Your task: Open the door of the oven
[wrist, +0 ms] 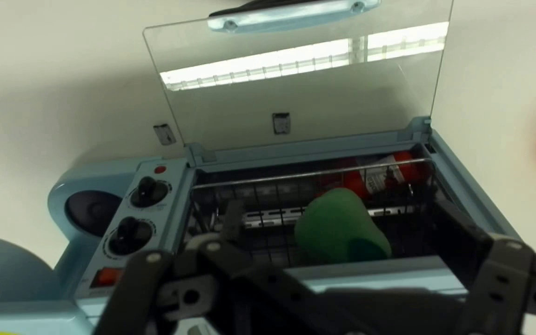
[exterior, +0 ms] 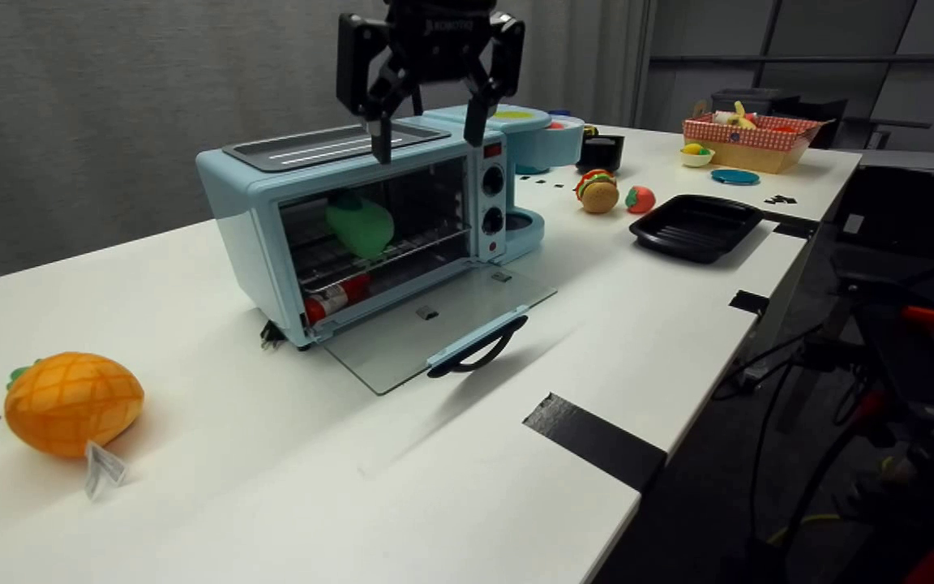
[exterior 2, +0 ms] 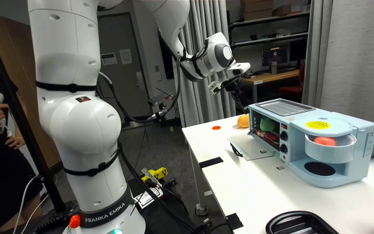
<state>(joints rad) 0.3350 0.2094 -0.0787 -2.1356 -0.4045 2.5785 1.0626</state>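
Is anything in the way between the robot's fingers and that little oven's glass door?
Nothing visible. The fingers hang apart and empty, and the wrist view shows the door uncovered, already swung down at the front of the oven.

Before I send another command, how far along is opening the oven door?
Done: the door of the oven looks fully lowered, lying low over the table and leaving the front uncovered. In hand: nothing; the gripper stands open, apart from the handle. Left: probably nothing on the door itself, perhaps just withdrawing the gripper.
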